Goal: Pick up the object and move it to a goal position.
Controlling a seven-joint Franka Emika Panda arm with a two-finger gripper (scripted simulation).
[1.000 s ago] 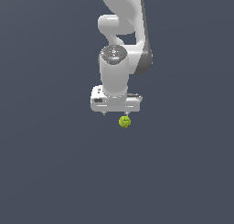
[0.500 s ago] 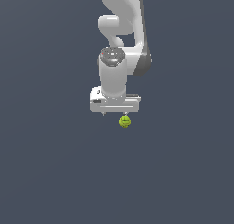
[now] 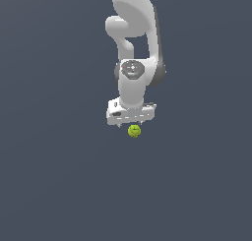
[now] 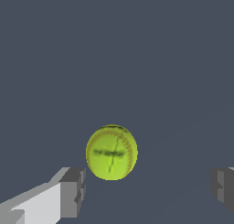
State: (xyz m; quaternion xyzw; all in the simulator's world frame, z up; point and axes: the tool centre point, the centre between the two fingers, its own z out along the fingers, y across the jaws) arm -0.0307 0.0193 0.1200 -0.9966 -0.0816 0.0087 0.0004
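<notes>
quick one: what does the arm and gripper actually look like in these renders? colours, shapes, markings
Arm: glossy white, rounded bulbous links with dark grey bands at the joints. A circular grey cap with small red marks sits on the wrist joint. Gripper: a wide, flat white block, much wider than the ball. The wrist view shows white fingers ending in boxy dark grey pads. No cables or logos visible.

arm [image 3: 133, 18]: cut off at top edge | fingers [image 4: 68, 193]: partly out of frame

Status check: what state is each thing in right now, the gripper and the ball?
gripper: open, fingers spread wide, nothing held.
ball: free, not gripped, sitting on the grey surface between the fingers with a gap to each; in the exterior view it shows just below the gripper.
</notes>
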